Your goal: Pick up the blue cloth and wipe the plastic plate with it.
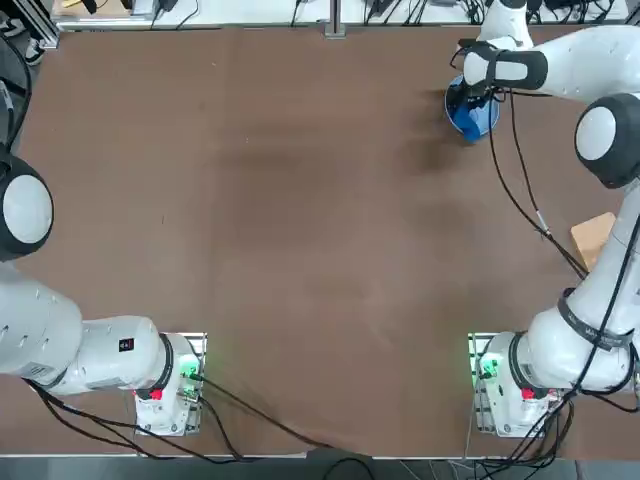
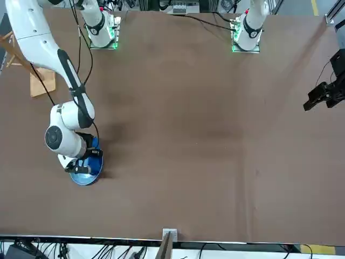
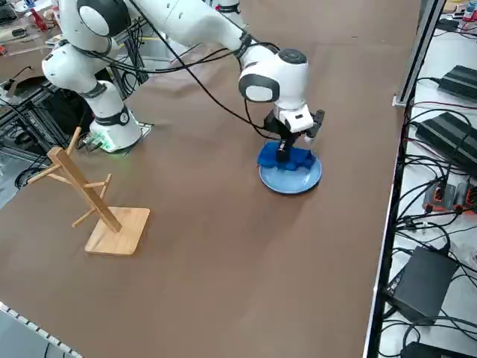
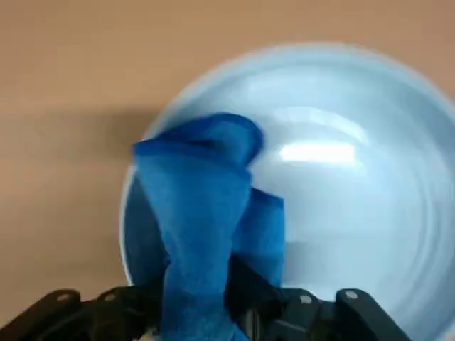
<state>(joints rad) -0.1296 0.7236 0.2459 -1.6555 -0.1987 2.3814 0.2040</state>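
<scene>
The blue cloth (image 4: pixel 202 234) is clamped between the fingers of the right gripper (image 4: pixel 206 312) and draped inside the plastic plate (image 4: pixel 355 213), over one side; the plate is set on the table (image 1: pixel 300 230), well apart from the wooden rack (image 3: pixel 93 198)

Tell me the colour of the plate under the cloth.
Light sky blue, plain and smooth. The plastic plate shows best in the right wrist view, beneath the darker blue cloth held by the right claw.

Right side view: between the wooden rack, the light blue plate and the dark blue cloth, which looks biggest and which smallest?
1. The wooden rack, though it stands nearer the camera, so this is unsure.
2. The plastic plate.
3. The blue cloth, bunched on the plate and held by the right gripper.
</scene>
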